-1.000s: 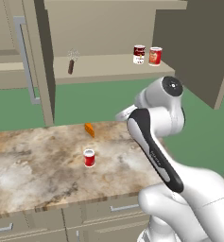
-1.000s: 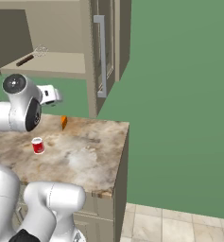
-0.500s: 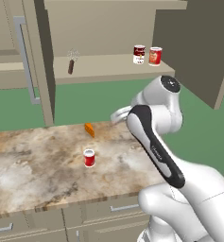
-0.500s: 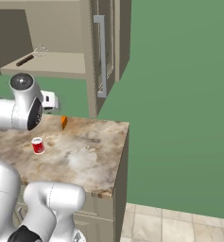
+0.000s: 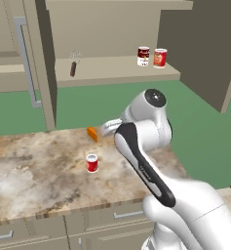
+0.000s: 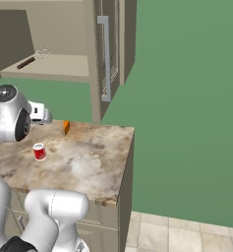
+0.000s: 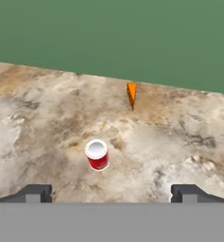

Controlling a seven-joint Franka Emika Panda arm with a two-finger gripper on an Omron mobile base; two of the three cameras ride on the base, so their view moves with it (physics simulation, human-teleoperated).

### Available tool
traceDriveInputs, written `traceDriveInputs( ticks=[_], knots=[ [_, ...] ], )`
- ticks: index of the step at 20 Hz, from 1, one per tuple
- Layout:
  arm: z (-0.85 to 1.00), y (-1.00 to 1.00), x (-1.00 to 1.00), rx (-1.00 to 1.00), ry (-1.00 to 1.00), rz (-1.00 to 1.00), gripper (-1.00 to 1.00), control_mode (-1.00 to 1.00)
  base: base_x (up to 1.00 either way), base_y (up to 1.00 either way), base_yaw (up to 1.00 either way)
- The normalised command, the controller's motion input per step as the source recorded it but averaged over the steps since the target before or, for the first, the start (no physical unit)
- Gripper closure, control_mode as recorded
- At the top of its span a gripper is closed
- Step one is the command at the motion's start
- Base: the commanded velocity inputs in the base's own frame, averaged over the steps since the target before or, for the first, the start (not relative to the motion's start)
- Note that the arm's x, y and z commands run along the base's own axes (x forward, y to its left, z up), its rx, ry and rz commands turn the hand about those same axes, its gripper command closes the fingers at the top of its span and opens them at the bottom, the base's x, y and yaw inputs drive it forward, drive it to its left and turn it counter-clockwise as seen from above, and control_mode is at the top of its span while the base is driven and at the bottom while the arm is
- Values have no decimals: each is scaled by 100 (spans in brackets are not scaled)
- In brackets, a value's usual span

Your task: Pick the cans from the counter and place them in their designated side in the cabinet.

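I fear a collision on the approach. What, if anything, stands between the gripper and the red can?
Nothing visible. In the hand view the red can stands alone ahead of the open gripper; the orange wedge lies beyond it.

- The labels of the two cans point(image 5: 151, 57) on the cabinet point(image 5: 112, 73) shelf are too small to read.
- The dark-handled tool point(image 5: 74, 64) left of them is too small to identify.
- The counter point(image 5: 34, 171) is cut off at the left edge.

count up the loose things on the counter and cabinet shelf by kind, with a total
cans: 3 (red can on the counter; maroon can and orange-red can on the cabinet shelf)
orange wedge-shaped piece: 1, on the counter
dark-handled whisk-like tool: 1, on the shelf
total: 5
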Motion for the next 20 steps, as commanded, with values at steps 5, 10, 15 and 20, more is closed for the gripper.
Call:
traceDriveInputs(
  ticks=[5,10,15,20],
  knots=[
    [-12,26,0,0,9,-11,-100,-100,0,0,0],
    [-11,20,4,0,11,-7,-100,-100,0,0,0],
    [-8,24,12,0,6,-1,-100,-100,0,0,0],
    [-8,18,10,0,1,0,-100,-100,0,0,0]
  ],
)
